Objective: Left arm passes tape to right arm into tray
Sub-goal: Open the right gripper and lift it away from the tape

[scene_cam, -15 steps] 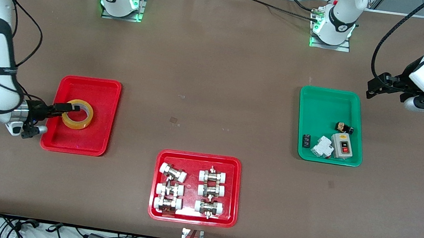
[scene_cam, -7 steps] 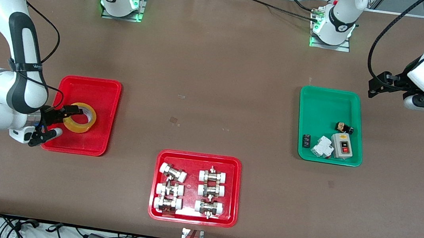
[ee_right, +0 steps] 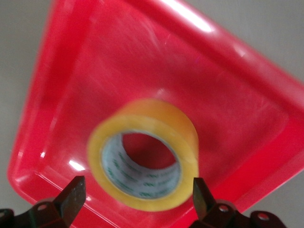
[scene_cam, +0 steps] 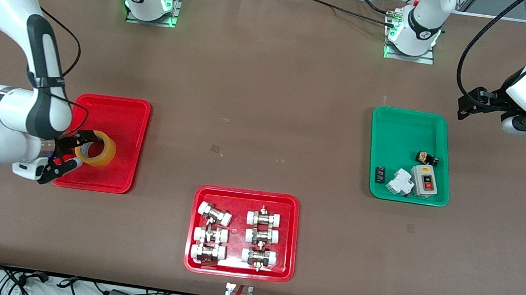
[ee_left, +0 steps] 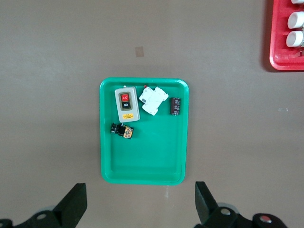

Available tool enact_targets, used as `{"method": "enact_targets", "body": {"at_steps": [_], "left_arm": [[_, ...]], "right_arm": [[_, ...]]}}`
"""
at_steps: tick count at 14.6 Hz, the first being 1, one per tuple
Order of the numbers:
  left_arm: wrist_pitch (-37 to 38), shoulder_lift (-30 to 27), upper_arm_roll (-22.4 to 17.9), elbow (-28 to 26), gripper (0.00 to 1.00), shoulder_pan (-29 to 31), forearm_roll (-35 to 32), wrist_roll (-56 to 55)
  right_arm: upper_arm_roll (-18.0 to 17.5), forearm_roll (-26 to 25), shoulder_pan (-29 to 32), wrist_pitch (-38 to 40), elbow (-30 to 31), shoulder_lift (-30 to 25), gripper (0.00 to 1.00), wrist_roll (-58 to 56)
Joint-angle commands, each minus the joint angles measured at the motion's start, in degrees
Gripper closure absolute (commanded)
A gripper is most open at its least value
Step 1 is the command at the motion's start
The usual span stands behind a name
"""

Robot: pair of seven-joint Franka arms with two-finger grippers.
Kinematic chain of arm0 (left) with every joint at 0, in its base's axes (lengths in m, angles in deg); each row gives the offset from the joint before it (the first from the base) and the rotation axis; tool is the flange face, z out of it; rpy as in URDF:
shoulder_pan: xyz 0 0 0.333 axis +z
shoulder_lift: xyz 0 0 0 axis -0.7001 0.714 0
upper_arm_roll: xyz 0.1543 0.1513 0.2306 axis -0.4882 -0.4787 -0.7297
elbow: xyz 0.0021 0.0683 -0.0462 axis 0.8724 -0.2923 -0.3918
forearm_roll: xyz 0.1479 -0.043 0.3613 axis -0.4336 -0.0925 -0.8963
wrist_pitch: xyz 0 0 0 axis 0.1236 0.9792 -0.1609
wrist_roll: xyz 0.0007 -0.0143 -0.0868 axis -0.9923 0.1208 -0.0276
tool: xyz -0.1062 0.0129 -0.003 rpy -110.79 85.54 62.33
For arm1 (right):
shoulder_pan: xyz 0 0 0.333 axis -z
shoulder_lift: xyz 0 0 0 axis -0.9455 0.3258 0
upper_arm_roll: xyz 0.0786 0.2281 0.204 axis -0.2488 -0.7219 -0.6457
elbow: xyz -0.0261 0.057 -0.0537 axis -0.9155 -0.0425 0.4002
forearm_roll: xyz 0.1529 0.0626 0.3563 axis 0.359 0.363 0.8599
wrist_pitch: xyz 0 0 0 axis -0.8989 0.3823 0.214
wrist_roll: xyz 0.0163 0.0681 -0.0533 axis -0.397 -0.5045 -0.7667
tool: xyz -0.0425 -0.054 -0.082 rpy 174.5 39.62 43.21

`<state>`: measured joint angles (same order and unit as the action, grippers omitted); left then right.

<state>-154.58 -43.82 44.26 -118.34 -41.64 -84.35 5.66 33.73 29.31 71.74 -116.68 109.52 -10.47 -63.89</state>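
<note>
One tape (scene_cam: 96, 148) lies in one of two red trays (scene_cam: 118, 111); right gripper (scene_cam: 70, 153) over it and left gripper (ee_left: 140, 206) both gape empty

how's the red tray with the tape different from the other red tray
The red tray toward the right arm's end holds only a roll of yellow tape; the other red tray, nearer the front camera, holds six metal fittings with white caps in two columns. The right pincer hangs open over the tape's tray; no pincer is over the fittings' tray. Both are red, rectangular, round-cornered and rimmed.
</note>
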Motion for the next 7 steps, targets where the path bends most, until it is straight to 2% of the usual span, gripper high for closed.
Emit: {"method": "enact_targets", "body": {"at_steps": [1,4,7], "left_arm": [[0.9,-0.8,0.5,0.1,0.00,0.3,-2.6,0.5],[0.0,-0.8,0.3,0.1,0.00,0.4,-2.5,0.5],[0.1,-0.8,0.3,0.2,0.00,0.4,-2.5,0.5]], "right_arm": [[0.2,-1.0,-2.2,0.2,0.8,-5.1,0.00,6.5],[0.2,-1.1,-5.0,0.8,0.8,-10.4,0.00,19.4],[0.2,-1.0,-5.7,9.1,0.7,-17.0,0.00,33.0]]}}
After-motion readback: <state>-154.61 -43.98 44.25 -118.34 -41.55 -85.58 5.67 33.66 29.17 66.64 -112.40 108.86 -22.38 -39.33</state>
